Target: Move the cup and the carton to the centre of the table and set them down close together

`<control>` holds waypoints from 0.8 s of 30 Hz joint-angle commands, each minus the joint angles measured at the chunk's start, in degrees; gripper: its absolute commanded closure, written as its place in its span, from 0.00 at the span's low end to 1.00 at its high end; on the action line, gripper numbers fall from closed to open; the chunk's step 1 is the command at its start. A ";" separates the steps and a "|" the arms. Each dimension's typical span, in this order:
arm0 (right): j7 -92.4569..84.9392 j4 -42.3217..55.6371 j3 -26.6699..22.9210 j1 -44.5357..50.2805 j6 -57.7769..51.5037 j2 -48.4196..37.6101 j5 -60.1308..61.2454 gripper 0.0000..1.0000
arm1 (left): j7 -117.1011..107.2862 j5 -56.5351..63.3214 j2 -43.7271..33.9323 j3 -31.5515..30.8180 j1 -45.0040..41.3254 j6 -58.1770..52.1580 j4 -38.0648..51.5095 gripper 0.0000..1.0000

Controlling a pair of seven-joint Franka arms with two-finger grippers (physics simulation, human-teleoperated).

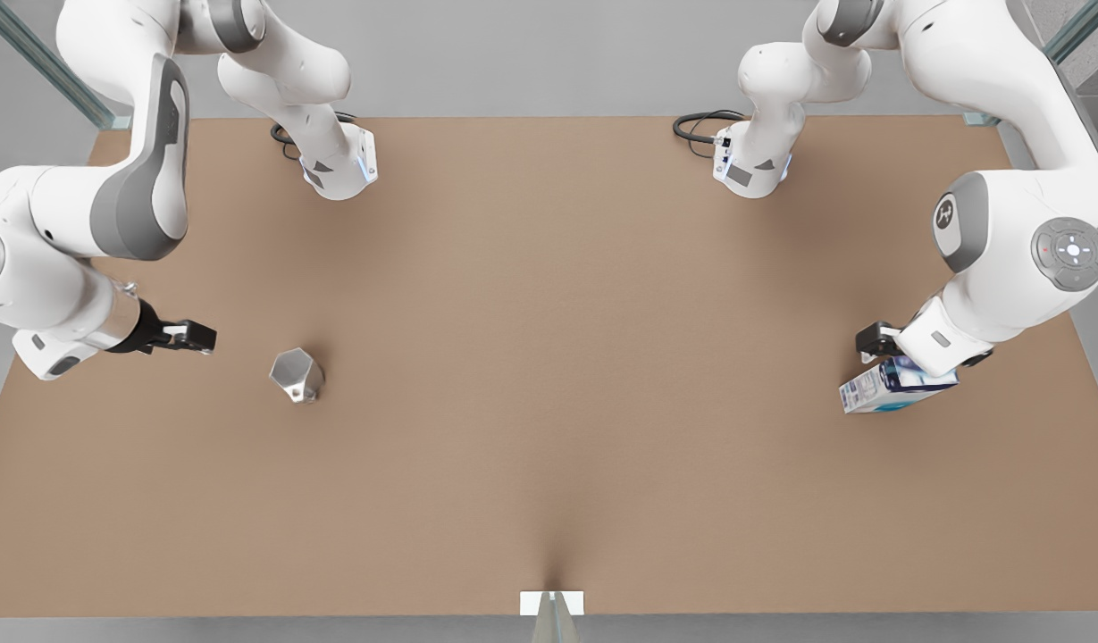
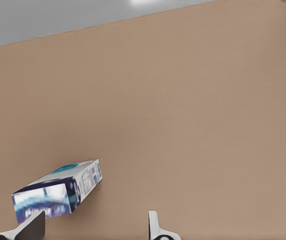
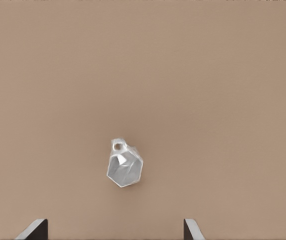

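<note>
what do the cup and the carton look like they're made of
The cup looks like polished metal: silver-grey, with flat facets catching bright highlights. The carton looks like printed card, matte white and dark blue with teal labelling and crisp box edges, though that is only a guess.

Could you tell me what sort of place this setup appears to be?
Probably a simulated tabletop manipulation bench: a bare brown table with two white arms mounted at its far edge, plus a cup and a carton as test props, each near an open end effector.
</note>
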 commanded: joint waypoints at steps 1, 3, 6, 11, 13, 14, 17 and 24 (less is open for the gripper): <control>0.05 0.06 0.00 0.06 0.04 0.05 -0.06 0.00 | -0.09 -0.05 0.52 0.00 0.00 -0.16 -0.01 0.00; 0.05 -1.87 0.09 0.67 -0.22 0.14 -0.06 0.00 | -0.09 -0.05 0.79 0.00 0.00 -0.07 -0.18 0.00; -0.56 -7.76 0.18 2.43 2.15 -0.30 0.99 0.00 | -0.18 -0.05 1.85 0.00 0.00 0.37 -0.18 0.00; -0.39 -21.65 0.44 4.10 13.31 -0.12 2.13 0.00 | -0.35 -0.14 1.67 0.00 -0.09 -0.16 -0.27 0.00; -3.55 -25.33 0.35 2.61 18.66 0.93 3.27 0.00 | -0.44 -0.31 2.02 0.00 0.00 -0.16 -0.36 0.00; -3.47 -29.37 0.35 1.11 22.27 1.02 3.54 0.00 | -0.44 -0.31 2.29 0.00 0.00 -0.16 -0.36 0.00; -3.47 -35.62 0.35 -0.82 29.39 1.64 4.06 0.00 | -0.70 -0.40 2.37 0.00 0.00 -0.16 -0.45 0.00; -2.85 -35.62 0.27 -2.93 32.12 8.84 8.46 0.00 | -0.62 -0.49 2.90 0.00 0.00 -0.16 -0.53 0.00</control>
